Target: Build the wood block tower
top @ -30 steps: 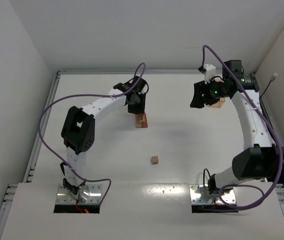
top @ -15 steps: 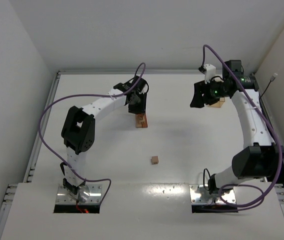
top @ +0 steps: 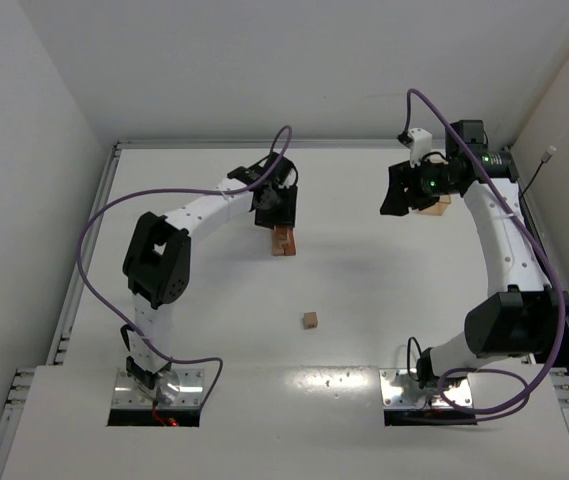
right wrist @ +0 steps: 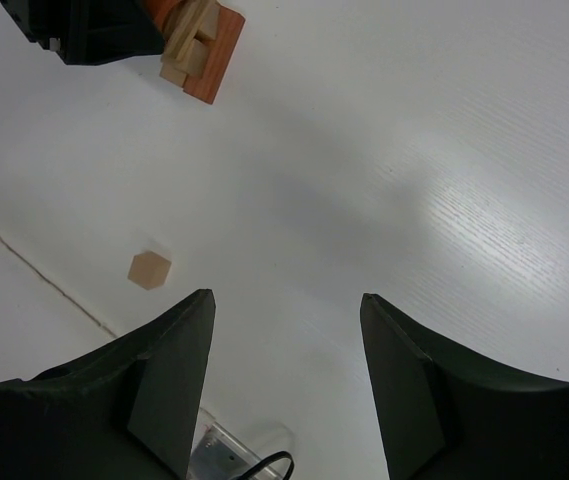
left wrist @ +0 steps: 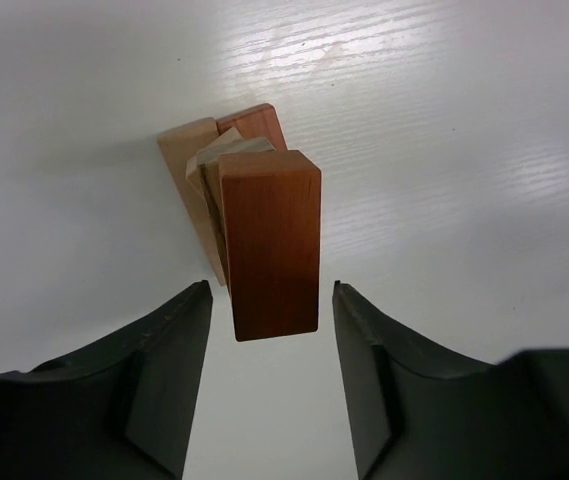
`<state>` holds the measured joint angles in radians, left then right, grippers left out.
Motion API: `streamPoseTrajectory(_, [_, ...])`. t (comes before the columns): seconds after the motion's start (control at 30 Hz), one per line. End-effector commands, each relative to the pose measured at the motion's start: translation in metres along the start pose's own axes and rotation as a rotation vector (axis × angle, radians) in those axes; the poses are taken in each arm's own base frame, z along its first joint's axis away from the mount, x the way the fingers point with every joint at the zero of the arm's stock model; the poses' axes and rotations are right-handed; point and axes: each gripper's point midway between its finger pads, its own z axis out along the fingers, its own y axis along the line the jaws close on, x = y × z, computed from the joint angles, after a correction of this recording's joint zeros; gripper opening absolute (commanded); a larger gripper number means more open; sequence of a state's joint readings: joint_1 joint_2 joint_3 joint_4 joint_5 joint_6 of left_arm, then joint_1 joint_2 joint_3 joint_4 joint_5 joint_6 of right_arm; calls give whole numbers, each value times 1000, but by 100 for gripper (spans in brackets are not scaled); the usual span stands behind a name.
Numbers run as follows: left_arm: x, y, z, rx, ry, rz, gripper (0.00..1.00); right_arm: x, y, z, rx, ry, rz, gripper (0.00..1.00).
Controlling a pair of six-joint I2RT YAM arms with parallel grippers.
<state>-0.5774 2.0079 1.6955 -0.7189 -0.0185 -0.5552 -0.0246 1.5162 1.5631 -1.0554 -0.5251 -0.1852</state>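
Observation:
The tower (top: pixel 284 241) stands at the table's middle back. In the left wrist view it is a reddish-brown upright block (left wrist: pixel 269 240) on tan pieces (left wrist: pixel 192 165). My left gripper (top: pixel 278 206) is open right over it. Its jaws stand either side of the top block's near end without touching it (left wrist: pixel 270 290). A loose tan cube (top: pixel 310 320) lies nearer the arms and shows in the right wrist view (right wrist: pixel 150 270). My right gripper (top: pixel 402 197) is open and empty, held high at the back right (right wrist: pixel 286 296). From there the tower (right wrist: pixel 204 40) shows.
A tan wooden thing (top: pixel 436 207) is mostly hidden behind the right wrist; I cannot tell what it is. White walls close the table at the back and both sides. Purple cables arch over both arms.
My left gripper has shifted very slightly over the tower. The tower, the cube and the right arm have not moved.

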Motion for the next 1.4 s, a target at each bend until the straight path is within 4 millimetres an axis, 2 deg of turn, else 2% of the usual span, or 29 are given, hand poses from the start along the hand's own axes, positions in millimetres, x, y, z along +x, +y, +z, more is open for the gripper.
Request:
streamPoseTrajectory(0.0, [-10,-8,-14,29,-46,1,50,-7,0,0,-12,-29,-2,57])
streamPoseTrajectory(0.13, [-13,-7,-17,24,-59,0,63,-8,2,0,-21,-32,-2,57])
streamPoseTrajectory(0.2, [-17,-9,-21,32,-76,0,65,-8,2,0,-21,-32,-2,58])
streamPoseTrajectory(0.3, [-29,-14,-28,40,-111,-2,71,-6,3,-1,-21,-32,-2,59])
streamPoseTrajectory(0.37, [-43,-18,-38,48,-158,8,71,-6,5,0,-20,-26,-11,55])
streamPoseTrajectory(0.5, [-85,-35,-93,134,-310,41,75,2,-5,4,38,-2,-37,55])
streamPoseTrajectory(0.53, [-88,-42,-104,173,-327,58,79,7,-8,6,48,14,-62,55])
streamPoseTrajectory(0.57, [-100,-51,-137,226,-401,70,85,13,-16,17,52,32,-66,54])
streamPoseTrajectory(0.6, [-103,-46,-137,217,-405,71,85,13,-16,17,52,33,-67,54])
streamPoseTrajectory(0.63, [-106,-44,-145,212,-426,68,85,13,-12,19,44,35,-75,52])
streamPoseTrajectory(0.67, [-111,-36,-160,211,-455,55,87,12,-10,29,28,45,-88,52])
streamPoseTrajectory(0.7, [-113,-18,-160,176,-463,29,89,14,-8,35,18,55,-93,51])
streamPoseTrajectory(0.77, [-117,7,-166,129,-482,3,92,12,2,45,-22,66,-106,51])
streamPoseTrajectory(0.8, [-114,23,-168,98,-486,-17,93,14,8,58,-47,95,-98,51])
streamPoseTrajectory(0.83, [-118,48,-170,58,-496,-45,94,10,10,62,-55,98,-109,51])
streamPoseTrajectory(0.87, [-118,63,-171,37,-498,-66,94,10,10,70,-51,105,-109,46])
streamPoseTrajectory(0.9, [-114,88,-174,-3,-500,-91,94,3,5,78,6,104,-117,43])
streamPoseTrajectory(0.93, [-111,100,-175,-24,-499,-97,94,8,-1,91,35,135,-92,39])
streamPoseTrajectory(1.03, [-96,140,-180,-94,-495,-148,94,-3,-8,111,118,146,-56,31])
streamPoseTrajectory(1.07, [-94,147,-182,-96,-501,-159,94,1,-15,122,132,165,-34,29])
streamPoseTrajectory(1.13, [-82,165,-180,-113,-488,-190,94,-5,-17,133,173,168,-10,27])
streamPoseTrajectory(1.2, [-78,172,-190,-115,-510,-204,94,-6,-14,148,195,191,-2,25])
streamPoseTrajectory(1.27, [-70,185,-190,-131,-504,-230,94,-8,-18,156,227,190,23,23])
streamPoseTrajectory(1.3, [-71,187,-197,-127,-519,-234,94,-16,-18,160,265,171,49,20])
streamPoseTrajectory(1.33, [-67,191,-194,-135,-510,-242,94,-14,-14,171,269,189,52,20])
streamPoseTrajectory(1.37, [-65,196,-197,-143,-516,-252,94,-19,-17,173,284,178,66,20])
